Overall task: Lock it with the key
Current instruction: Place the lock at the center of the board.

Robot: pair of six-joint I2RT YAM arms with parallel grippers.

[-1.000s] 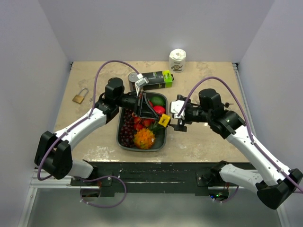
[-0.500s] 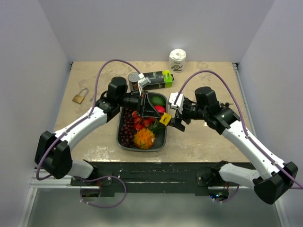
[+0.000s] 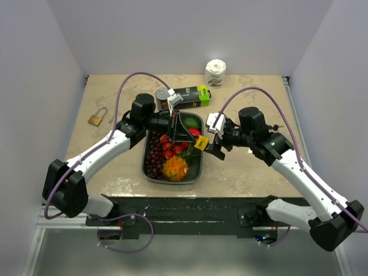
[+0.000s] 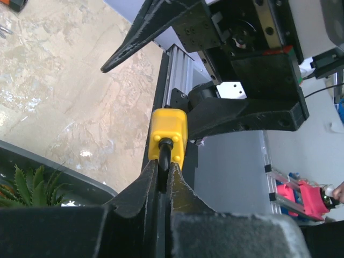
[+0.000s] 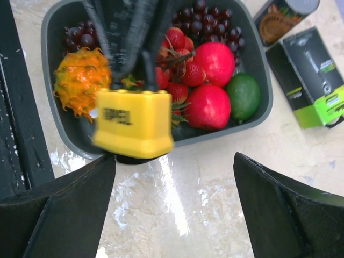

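Apparent handover, frame centre: the yellow-headed key [image 4: 167, 134] is being held by the clenched left gripper [image 4: 161, 167] before the released right gripper [image 5: 173, 158], whose closure on it seems due next.

Between left gripper [image 4: 161, 169] jaws, key head [image 4: 167, 134]: yellow plastic, smooth, slight sheen. Fingers [image 4: 137, 188] pinching it: black plastic, matt, faintly grainy. Same matt black on right gripper [image 5: 172, 161]. Under right jaws, tabletop [image 5: 215, 177]: beige, mottled, stone-like, glossy with glare patches. Ahead of right jaws, tray [image 5: 56, 32]: dark grey plastic, smooth. Beyond tray, box [image 5: 314, 80]: glossy printed card.
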